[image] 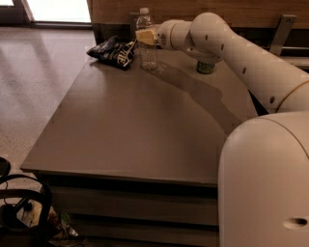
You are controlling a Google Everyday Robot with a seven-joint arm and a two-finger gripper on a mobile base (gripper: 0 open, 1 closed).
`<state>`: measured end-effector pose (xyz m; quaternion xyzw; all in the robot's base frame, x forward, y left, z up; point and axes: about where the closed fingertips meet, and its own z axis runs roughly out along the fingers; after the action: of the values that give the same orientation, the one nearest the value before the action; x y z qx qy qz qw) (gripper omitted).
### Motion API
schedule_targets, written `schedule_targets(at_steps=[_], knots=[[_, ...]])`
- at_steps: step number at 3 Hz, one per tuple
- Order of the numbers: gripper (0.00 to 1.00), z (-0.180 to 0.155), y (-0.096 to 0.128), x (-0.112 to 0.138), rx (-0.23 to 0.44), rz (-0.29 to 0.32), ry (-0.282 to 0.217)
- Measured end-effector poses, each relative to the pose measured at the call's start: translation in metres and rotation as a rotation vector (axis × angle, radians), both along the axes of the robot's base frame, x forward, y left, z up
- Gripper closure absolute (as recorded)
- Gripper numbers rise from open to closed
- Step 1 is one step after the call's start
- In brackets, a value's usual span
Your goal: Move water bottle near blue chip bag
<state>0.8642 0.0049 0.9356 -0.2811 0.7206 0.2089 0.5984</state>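
Two-finger gripper (145, 36) with pale yellowish fingers (146, 35) sits at the far left end of the table, at the end of the white jointed robot arm (231, 46) reaching in from the right. Jaws are closed in on the clear ribbed plastic water bottle (148, 56) with a white cap, clamped around its mid-section at label height, with little or no gap to the bottle that I can see. Bottle is upright, its base at or just above the tabletop; cannot tell if it touches. It is just right of the small dark blue chip bag (112, 50) in wrinkled glossy foil with white lettering, which lies flat at the far left corner; bottle and bag are close, contact unclear. Flat grey-brown rectangular table (130, 125) fills the middle of the view. Short green drink can (206, 67) stands further right on the far side, mostly hidden behind the arm, well apart from the bottle. White rounded robot body (265, 183) fills the bottom right. Shiny pale speckled floor (29, 82) at left, wooden wall panel (231, 8) behind the table, black looped cables (21, 207) on the floor at bottom left.
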Motion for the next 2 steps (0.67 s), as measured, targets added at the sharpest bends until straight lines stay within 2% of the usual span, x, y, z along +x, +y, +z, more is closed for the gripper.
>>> schedule_targets(at_steps=[1,2], knots=[[1.0,-0.0078,-0.0062,0.0028,-0.04,-0.02,0.007],[1.0,-0.0161,-0.0104,0.0053,-0.043,-0.035,0.007]])
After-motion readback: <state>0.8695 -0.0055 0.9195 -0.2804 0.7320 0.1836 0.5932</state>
